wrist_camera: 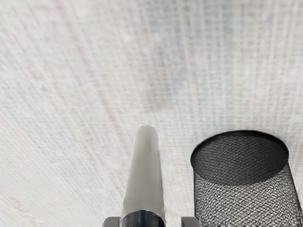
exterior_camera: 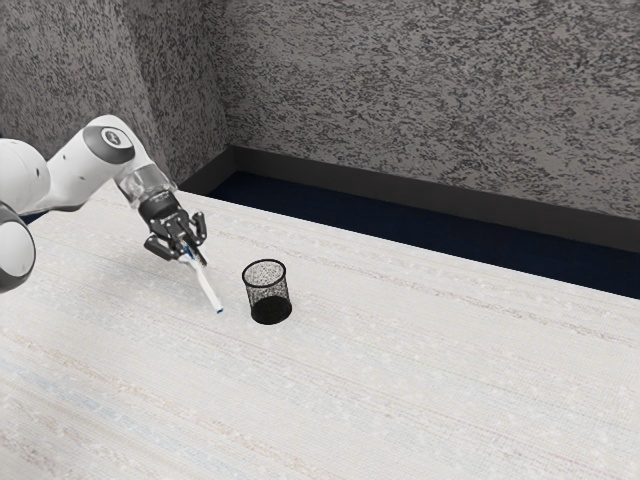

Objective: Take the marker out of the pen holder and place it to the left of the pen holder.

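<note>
The gripper [exterior_camera: 192, 252] is shut on the marker [exterior_camera: 208, 287] near its upper end, on the exterior view's left of the pen holder [exterior_camera: 268, 293]. Pale with blue at its ends, the marker slants down from the fingers, outside the holder; whether its low end touches the table cannot be told. In the wrist view the marker [wrist_camera: 145, 175] reaches out from between the fingertips of the gripper [wrist_camera: 151, 222], its dark blue part closest to the hand. Beside it stands the black mesh pen holder [wrist_camera: 246, 201], upright.
A whitish, faintly streaked table [exterior_camera: 400, 380] lies under everything. Past its far edge are a dark blue floor [exterior_camera: 400, 228] and a mottled grey wall [exterior_camera: 430, 100].
</note>
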